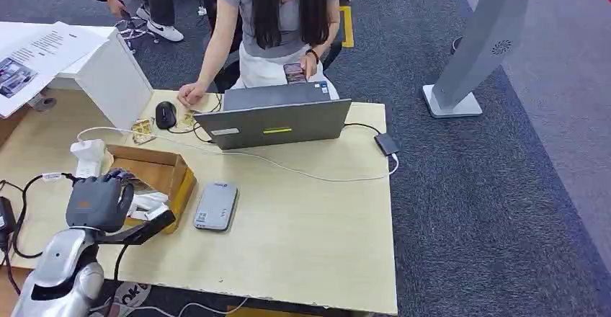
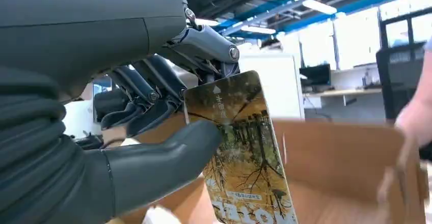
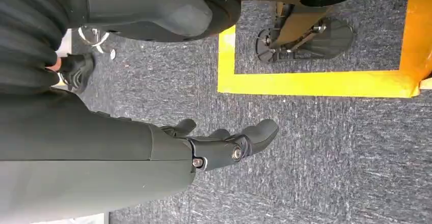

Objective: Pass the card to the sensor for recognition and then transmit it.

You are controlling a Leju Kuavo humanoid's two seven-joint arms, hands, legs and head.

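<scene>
In the left wrist view my left hand (image 2: 102, 107) pinches a yellow-brown card (image 2: 244, 158) printed with trees, thumb on its face and the fingers (image 2: 153, 89) behind it. Behind the card is the inner wall of the cardboard box (image 2: 346, 158). From the head view, that left hand (image 1: 97, 202) hangs over the open cardboard box (image 1: 155, 169) at the table's left front. The grey flat sensor (image 1: 216, 205) lies on the table just right of the box. My right hand (image 3: 219, 145) hangs above grey carpet, its fingers loosely extended and holding nothing.
A person (image 1: 281, 21) sits at the far side behind an open laptop (image 1: 277, 122), holding a phone. A black mouse (image 1: 166, 114), loose cards (image 1: 144, 130), a white charger (image 1: 88, 157) and a white cable (image 1: 302, 171) lie on the table. A grey stand (image 1: 468, 65) rises from the floor at the right.
</scene>
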